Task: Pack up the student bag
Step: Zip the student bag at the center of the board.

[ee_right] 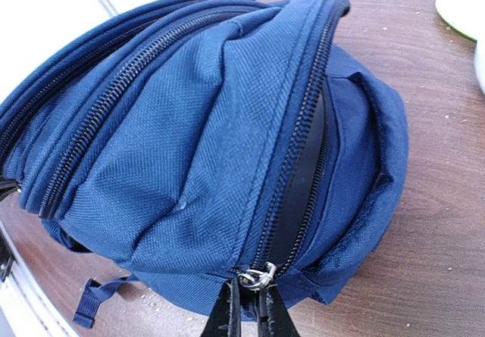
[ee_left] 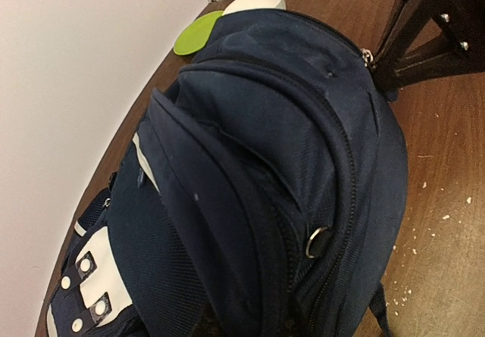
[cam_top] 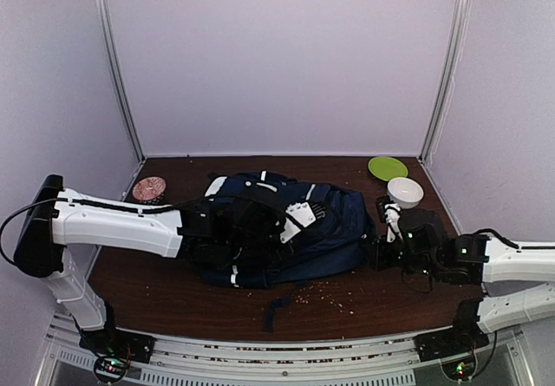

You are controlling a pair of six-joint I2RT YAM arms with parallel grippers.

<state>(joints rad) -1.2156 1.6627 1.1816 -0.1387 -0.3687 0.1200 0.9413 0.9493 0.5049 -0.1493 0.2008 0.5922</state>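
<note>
Top external: student bag (cam_top: 334,230) is lying mid-table (cam_top: 156,295), with the left gripper (cam_top: 299,217) resting on it; whether it is gripping, I cannot tell. Left wrist: the bag is filling the frame. Right wrist: right gripper (ee_right: 246,301) is pinching the zipper pull (ee_right: 258,278) at the bag's near end.

Left arm (cam_top: 113,221): white shell links, black joints, black block at far end, thin black cable looping at 9 o'clock. Right arm (cam_top: 520,264): same white shells, black wrist, small green light. Bases (cam_top: 113,347): black, green and red lights. Right hand (ee_right: 246,314): slim black tapering fingers.
</note>
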